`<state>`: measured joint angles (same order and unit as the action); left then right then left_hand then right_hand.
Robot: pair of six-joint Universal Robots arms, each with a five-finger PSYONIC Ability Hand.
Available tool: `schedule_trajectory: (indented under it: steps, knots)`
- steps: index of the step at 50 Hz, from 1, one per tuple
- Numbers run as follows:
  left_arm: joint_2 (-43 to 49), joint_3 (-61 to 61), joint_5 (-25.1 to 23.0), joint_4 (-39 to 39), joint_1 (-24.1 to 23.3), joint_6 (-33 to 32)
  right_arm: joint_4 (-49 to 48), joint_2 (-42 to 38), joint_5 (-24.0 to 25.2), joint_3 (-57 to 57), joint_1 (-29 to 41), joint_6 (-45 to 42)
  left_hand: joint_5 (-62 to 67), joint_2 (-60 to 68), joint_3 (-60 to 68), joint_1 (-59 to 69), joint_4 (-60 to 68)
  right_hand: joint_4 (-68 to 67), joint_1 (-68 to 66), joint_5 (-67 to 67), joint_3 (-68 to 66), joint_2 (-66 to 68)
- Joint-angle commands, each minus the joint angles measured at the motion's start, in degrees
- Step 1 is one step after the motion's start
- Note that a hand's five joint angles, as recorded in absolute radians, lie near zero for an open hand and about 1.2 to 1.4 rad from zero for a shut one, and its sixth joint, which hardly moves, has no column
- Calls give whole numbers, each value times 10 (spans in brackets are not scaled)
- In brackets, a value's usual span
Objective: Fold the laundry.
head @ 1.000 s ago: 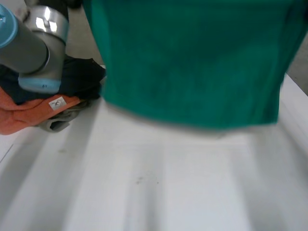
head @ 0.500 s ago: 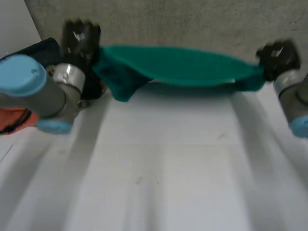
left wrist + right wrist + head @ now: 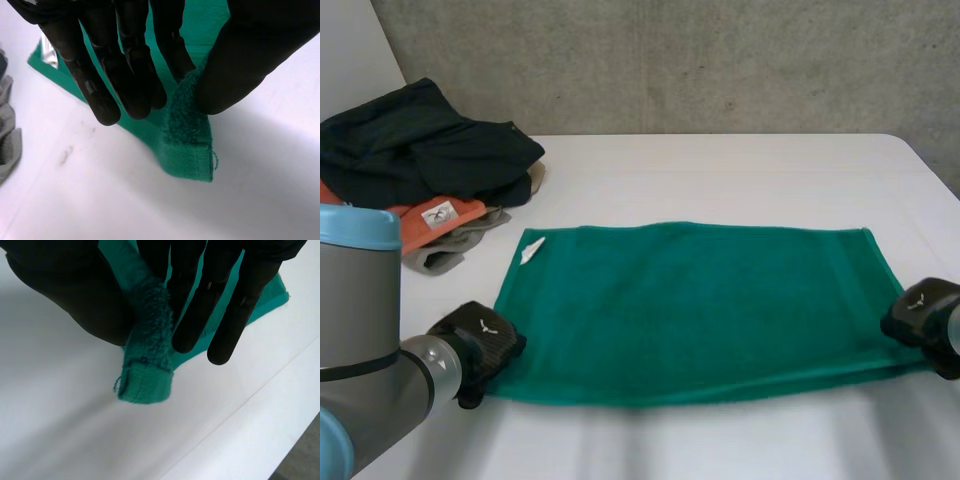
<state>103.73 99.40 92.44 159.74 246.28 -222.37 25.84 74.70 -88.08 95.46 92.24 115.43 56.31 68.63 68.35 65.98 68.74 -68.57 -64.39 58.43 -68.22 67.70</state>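
Moved since half a second earlier: the green towel (image 3: pixel 690 305), then hanging stretched in the air between the two hands, now lies spread on the table.

1. Table (image 3: pixel 720 170). White; bears everything listed.
2. Green towel. Flat, rectangular, in front of the robot. Its long axis runs from one hand to the other.
3. Pile of clothes (image 3: pixel 430 160). Dark, orange and grey garments, beyond the towel's far left corner and apart from it.
4. Left hand (image 3: pixel 475 350). At the towel's near left corner. Its wrist view shows straight fingers (image 3: pixel 125 65) held close together, with the thumb pressing the raised corner against them in a pinch.
5. Right hand (image 3: pixel 920 315). At the towel's near right corner. Its wrist view shows the same pinch: thumb against straight fingers (image 3: pixel 220 300), with the hem peaking just under them.
6. White label (image 3: pixel 532 250). At the towel's far left corner.

Bearing on the next move (judgement): each hand holds its own end of the near long edge, so neither is nearer. The free far edge lies straight ahead of the fingers, across the towel's short axis. Carrying both corners forward together would probably halve it lengthwise.
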Motion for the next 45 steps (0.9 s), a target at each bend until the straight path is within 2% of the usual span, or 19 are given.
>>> schedule_trajectory:
  steps: [1,10,18,25,26,27,28,29,30,32,36,39,45]
  knots:
    - [37,-42,-2,71,1,-4,-65,-20,-2,3,-7,-4,137,114,116,140,113,-114,-156,116,-118,123]
    - [200,-206,4,228,1,6,-207,-138,-32,-115,34,81,137,114,116,140,113,-114,-156,116,-118,123]
    - [344,-393,2,267,1,5,-317,-241,-49,-216,51,89,137,114,116,140,113,-114,-156,116,-118,123]
    - [422,-483,-1,307,-2,3,-363,-320,-53,-303,58,88,137,114,116,140,113,-114,-156,116,-118,123]
    - [429,-491,-2,321,-5,4,-372,-336,-59,-325,58,88,137,114,116,140,113,-7,-48,8,-10,15]
    - [433,-493,-2,328,-8,4,-375,-344,-63,-335,58,88,-66,-89,-86,-63,-90,223,181,-221,219,-214]
    - [435,-494,-2,335,-11,4,-381,-350,-69,-344,59,88,-366,-389,-387,-363,-391,481,439,-480,478,-473]
    - [436,-494,-1,344,-13,3,-387,-357,-77,-352,60,87,-563,-586,-584,-560,-587,586,544,-584,582,-577]
    - [435,-492,-1,363,-17,4,-401,-363,-85,-361,62,85,-458,-481,-479,-455,-483,586,544,-584,582,-577]
    - [433,-490,3,384,-20,6,-415,-363,-89,-368,65,88,-563,-586,-584,-560,-587,586,544,-584,582,-577]
    - [417,-470,5,407,-29,4,-431,-330,-94,-363,71,103,-563,-586,-584,-560,-587,586,544,-584,582,-577]
    - [362,-438,6,408,-31,6,-426,-282,-89,-339,69,126,-563,-586,-584,-560,-587,586,544,-584,582,-577]
    - [257,-348,6,407,-29,33,-343,-185,-33,-263,63,148,-563,-586,-584,-560,-587,586,544,-584,582,-577]
